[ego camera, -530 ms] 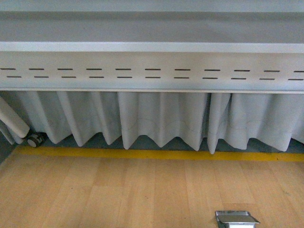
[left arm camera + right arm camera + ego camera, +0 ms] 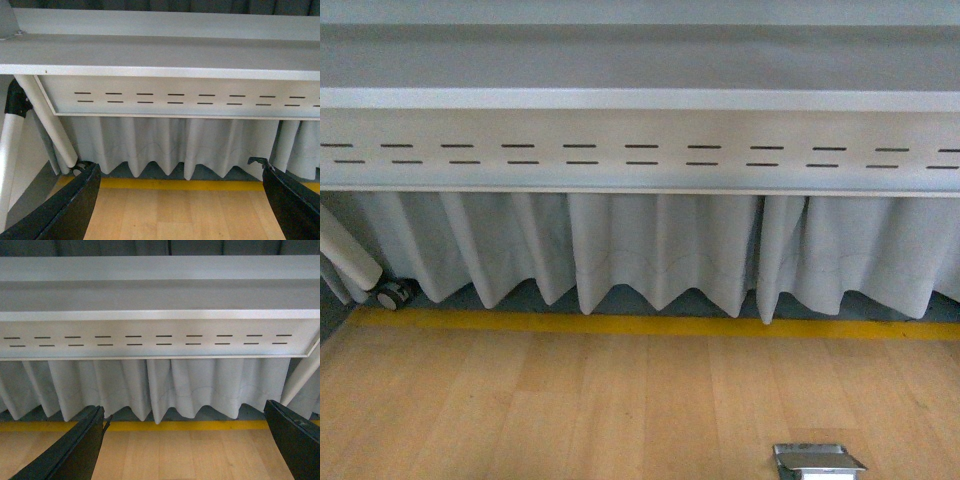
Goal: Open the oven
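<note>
The oven is out of view in every frame. In the left wrist view my left gripper (image 2: 180,172) is open, its two black fingers (image 2: 65,210) wide apart with only wooden floor between them. In the right wrist view my right gripper (image 2: 185,412) is open too, black fingers (image 2: 75,450) at either side with nothing between them. Neither arm shows in the front view.
A grey metal table frame with slotted panel (image 2: 640,150) spans the view ahead, with a white pleated curtain (image 2: 660,250) hanging below it. Yellow tape (image 2: 640,325) lines the wooden floor (image 2: 570,410). A metal floor box (image 2: 817,461) sits at lower right; a caster wheel (image 2: 392,294) at left.
</note>
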Controlling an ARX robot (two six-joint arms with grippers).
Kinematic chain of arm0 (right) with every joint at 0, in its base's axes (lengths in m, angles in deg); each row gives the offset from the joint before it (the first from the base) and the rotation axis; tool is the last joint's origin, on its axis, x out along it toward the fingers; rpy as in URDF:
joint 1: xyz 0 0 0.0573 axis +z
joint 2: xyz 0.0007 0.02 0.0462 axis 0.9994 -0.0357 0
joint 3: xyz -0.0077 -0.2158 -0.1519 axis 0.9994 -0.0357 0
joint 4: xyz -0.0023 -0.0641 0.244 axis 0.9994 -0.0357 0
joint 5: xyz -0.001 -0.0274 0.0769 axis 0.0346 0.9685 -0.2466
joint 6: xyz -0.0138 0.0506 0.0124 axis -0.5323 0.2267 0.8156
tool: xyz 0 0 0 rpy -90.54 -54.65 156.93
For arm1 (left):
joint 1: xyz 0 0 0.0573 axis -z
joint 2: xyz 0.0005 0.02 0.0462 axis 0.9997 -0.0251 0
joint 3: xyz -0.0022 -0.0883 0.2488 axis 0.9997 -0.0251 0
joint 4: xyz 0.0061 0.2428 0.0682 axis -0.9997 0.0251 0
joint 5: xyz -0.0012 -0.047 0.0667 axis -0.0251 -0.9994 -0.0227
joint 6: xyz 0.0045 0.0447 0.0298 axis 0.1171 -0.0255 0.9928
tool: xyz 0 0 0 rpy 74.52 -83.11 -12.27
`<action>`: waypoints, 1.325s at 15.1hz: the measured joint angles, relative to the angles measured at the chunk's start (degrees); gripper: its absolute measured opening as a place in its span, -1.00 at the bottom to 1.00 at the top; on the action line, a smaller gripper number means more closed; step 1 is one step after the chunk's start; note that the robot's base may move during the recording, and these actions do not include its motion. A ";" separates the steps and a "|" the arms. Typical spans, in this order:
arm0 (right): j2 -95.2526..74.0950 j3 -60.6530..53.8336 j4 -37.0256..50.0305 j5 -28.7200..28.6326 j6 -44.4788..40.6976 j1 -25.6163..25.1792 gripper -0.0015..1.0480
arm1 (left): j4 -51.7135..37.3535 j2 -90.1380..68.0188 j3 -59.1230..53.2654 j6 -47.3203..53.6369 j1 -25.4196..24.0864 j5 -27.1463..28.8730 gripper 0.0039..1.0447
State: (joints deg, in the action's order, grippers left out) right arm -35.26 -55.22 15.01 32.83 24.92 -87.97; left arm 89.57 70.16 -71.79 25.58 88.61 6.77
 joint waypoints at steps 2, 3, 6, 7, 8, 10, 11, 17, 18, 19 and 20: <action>0.00 0.00 0.00 0.00 0.00 0.00 0.87 | 0.00 0.00 0.00 0.00 0.00 0.00 0.88; 0.00 0.00 0.00 0.00 0.00 0.00 0.87 | 0.00 0.00 0.00 0.00 0.00 0.00 0.88; 0.00 0.00 0.00 0.00 0.00 0.00 0.87 | 0.00 0.00 0.00 0.00 0.00 0.00 0.88; 0.00 0.00 0.00 0.00 0.00 0.00 0.87 | 0.00 0.00 0.00 0.00 0.00 0.00 0.88; 0.00 0.00 0.00 0.00 0.00 0.00 0.87 | 0.00 0.00 0.00 0.00 0.00 0.00 0.88; 0.00 0.00 0.00 0.00 0.00 0.00 0.87 | 0.00 0.00 0.00 0.00 0.00 0.00 0.88; 0.00 0.00 0.00 0.00 0.00 0.00 0.87 | 0.00 0.00 0.00 0.00 0.00 0.00 0.88; 0.00 0.00 -0.09 0.00 0.00 0.00 0.87 | 0.11 0.00 0.00 0.00 0.00 0.00 0.88; 0.00 0.00 -0.13 0.00 0.00 0.00 0.87 | 0.22 0.00 0.00 0.00 0.00 0.00 0.88; 0.00 0.00 -0.11 0.00 0.00 0.00 0.87 | 0.17 0.00 0.00 0.00 0.00 0.02 0.88; 0.00 0.00 -0.04 0.00 0.00 0.00 0.87 | 0.15 0.00 0.00 0.00 0.00 0.15 0.88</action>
State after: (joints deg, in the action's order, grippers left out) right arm -35.26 -55.22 14.96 32.83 24.92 -87.97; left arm 89.72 70.16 -71.79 25.58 88.61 6.93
